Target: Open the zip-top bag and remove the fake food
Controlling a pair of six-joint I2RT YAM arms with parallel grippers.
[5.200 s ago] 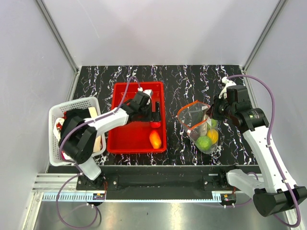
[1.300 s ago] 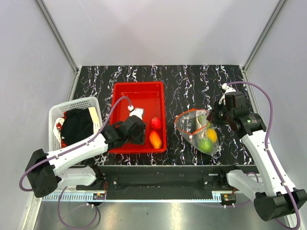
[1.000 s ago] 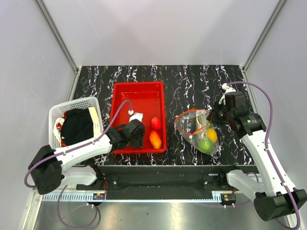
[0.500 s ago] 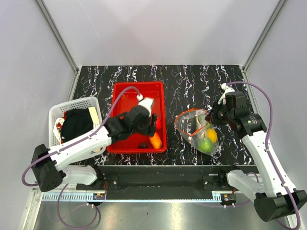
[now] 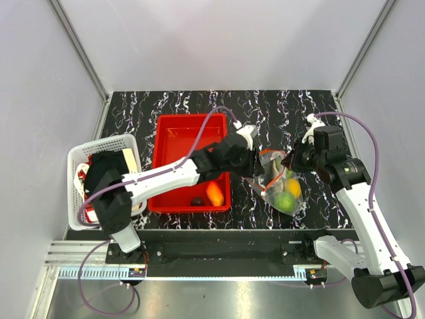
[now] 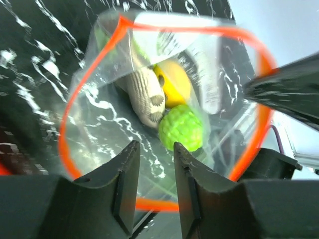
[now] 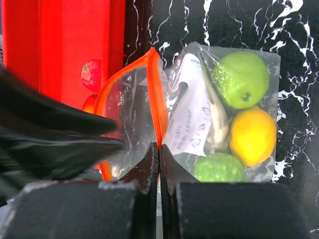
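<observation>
Fish (image 7: pixel 218 130) (mostly behind the label (image 7: pixel 192 119))

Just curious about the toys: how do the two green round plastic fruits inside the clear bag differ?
The smooth green plastic apple has a dark stem dimple; the bumpy green plastic fruit is knobbly. The apple lies on one side of the yellow plastic fruit, the bumpy fruit on the other. Both are round, green, and inside the clear zip-top bag.

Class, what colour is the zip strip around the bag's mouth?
Red-orange. The zip strip shows best in the left wrist view.
</observation>
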